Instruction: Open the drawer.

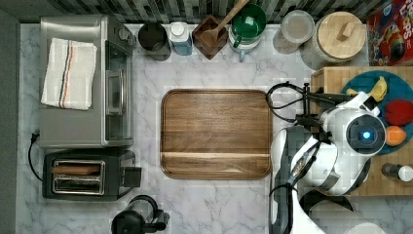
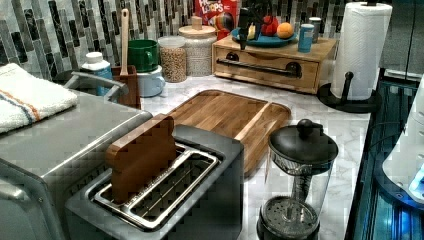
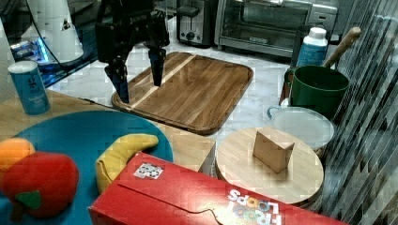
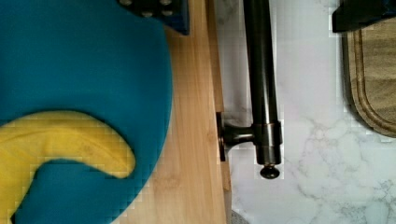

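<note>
white panda arm (image 1: 311, 161) reaches in from the top view's lower right, wrist section with a lit blue ring facing up. black gripper (image 3: 140, 75) points straight down in the right view, its two fingers (image 3: 156, 65) spread apart with nothing between them, tips hanging free in the air. in the left view the gripper (image 2: 245, 30) shows as a dark shape at the far end. wrist view catches both dark fingertips (image 4: 154, 9) at the frame edge

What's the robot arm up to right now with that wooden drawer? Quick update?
Black gripper open, above the handle. Light bamboo drawer shut, long black bar handle not yet gripped. Nothing in the way; brown wooden tray lies apart.
</note>
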`<state>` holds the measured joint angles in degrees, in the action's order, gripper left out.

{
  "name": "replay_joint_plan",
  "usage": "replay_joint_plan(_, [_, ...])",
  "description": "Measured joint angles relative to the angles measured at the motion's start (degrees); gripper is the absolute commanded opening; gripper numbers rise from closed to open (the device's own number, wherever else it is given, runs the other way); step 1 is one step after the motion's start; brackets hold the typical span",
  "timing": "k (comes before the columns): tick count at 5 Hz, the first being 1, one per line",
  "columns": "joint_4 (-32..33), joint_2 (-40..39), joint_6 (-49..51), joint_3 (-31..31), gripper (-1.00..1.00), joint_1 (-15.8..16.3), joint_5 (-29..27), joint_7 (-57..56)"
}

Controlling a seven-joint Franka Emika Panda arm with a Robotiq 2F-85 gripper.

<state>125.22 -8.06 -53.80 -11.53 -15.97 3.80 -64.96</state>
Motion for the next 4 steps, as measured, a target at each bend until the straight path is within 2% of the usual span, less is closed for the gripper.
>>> replay_joint_plan(4, [6.3,-0.3,-2.5,4.1,1.00,0.7,1.1,2.5])
